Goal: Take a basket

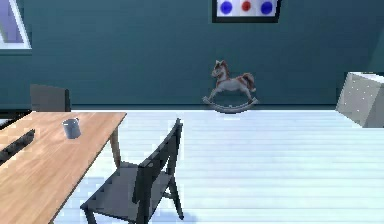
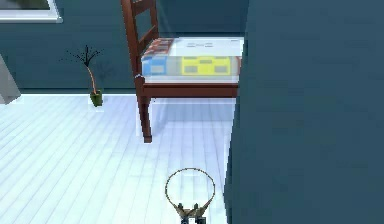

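Observation:
My gripper [image 2: 190,210] sits at the arm side view's bottom edge, just left of a dark teal wall. It appears as a thin dark ring over pale plank floor, with small tan tips below it. Its far end is hard to make out, so I cannot tell whether it holds anything. The grey box at the forward view's right looks like a basket.
A wooden table [image 1: 40,165] with a blue-grey mug [image 1: 71,127] stands at the forward view's left, with dark chairs [image 1: 140,185] beside it. A rocking horse [image 1: 231,88] is by the far wall and a grey box [image 1: 364,98] at right. To the side are a red-framed bed [image 2: 190,68], a potted plant [image 2: 92,75] and a teal wall [image 2: 310,120].

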### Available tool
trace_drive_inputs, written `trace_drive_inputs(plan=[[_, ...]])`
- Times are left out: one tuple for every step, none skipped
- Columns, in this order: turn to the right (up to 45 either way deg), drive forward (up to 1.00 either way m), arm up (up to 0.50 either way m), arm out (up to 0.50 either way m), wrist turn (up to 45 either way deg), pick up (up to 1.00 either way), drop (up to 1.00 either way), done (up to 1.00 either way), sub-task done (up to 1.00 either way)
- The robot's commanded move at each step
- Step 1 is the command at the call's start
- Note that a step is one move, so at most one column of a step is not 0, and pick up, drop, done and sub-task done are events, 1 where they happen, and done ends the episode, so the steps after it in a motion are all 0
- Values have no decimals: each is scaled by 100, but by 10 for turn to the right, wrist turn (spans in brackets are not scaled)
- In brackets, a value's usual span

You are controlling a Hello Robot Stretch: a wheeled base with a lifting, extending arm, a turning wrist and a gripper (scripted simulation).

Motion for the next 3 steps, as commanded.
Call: trace_drive_inputs(plan=[[0,0,0,0,0,100,0,0,0],[0,0,10,0,0,0,0,0,0],[0,0,0,0,0,0,0,100,0]])
